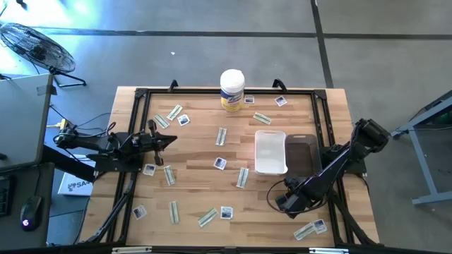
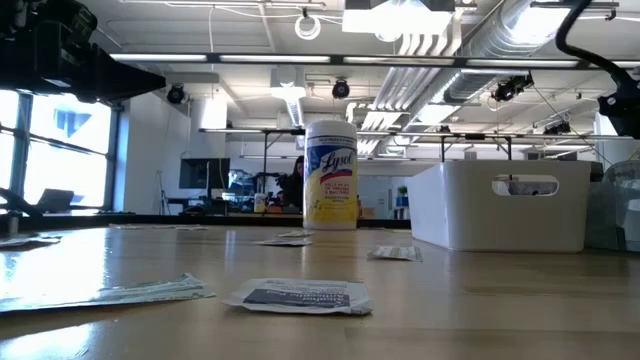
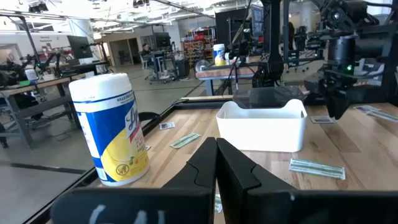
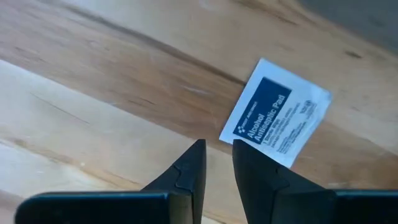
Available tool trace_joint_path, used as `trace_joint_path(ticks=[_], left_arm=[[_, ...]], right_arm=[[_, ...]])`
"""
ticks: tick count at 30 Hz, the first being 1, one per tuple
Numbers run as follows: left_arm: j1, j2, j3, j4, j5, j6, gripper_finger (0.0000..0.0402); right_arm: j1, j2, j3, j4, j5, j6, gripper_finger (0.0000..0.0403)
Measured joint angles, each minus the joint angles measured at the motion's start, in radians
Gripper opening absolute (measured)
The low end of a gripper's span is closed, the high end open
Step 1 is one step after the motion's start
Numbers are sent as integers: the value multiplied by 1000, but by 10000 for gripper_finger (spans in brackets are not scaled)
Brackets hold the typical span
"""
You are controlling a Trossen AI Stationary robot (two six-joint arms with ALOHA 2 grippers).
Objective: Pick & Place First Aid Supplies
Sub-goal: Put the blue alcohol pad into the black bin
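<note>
Several first aid packets lie flat on the wooden table: narrow pale green-white strips such as one (image 1: 242, 176) and small white squares with a dark mark such as one (image 1: 219, 163). In the low view a square packet (image 2: 300, 295) and a strip (image 2: 110, 293) lie nearest. My right gripper (image 1: 280, 204) hangs low over the near right part of the table, its fingers open by a narrow gap (image 4: 217, 146) right beside the corner of an alcohol pad packet (image 4: 277, 115). My left gripper (image 1: 174, 141) is shut (image 3: 216, 146) and waits above the table's left side.
A tall white canister with a yellow label (image 1: 232, 89) stands near the far edge. A white bin (image 1: 270, 152) and a dark bin (image 1: 302, 154) sit side by side right of centre, just beyond my right gripper. A black frame (image 1: 141, 92) borders the table.
</note>
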Motion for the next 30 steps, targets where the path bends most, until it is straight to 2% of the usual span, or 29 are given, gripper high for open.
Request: trace_joint_path(ticks=[11,25,30], left_arm=[[0,0,0,0,0,0,1],[0,0,0,0,0,0,1],[0,0,0,0,0,0,1]], right_arm=[[17,57,1,14,37,-15,73],[16,59,-1,22,56,-204,73],[16,59,-1,26,55,-216,53]])
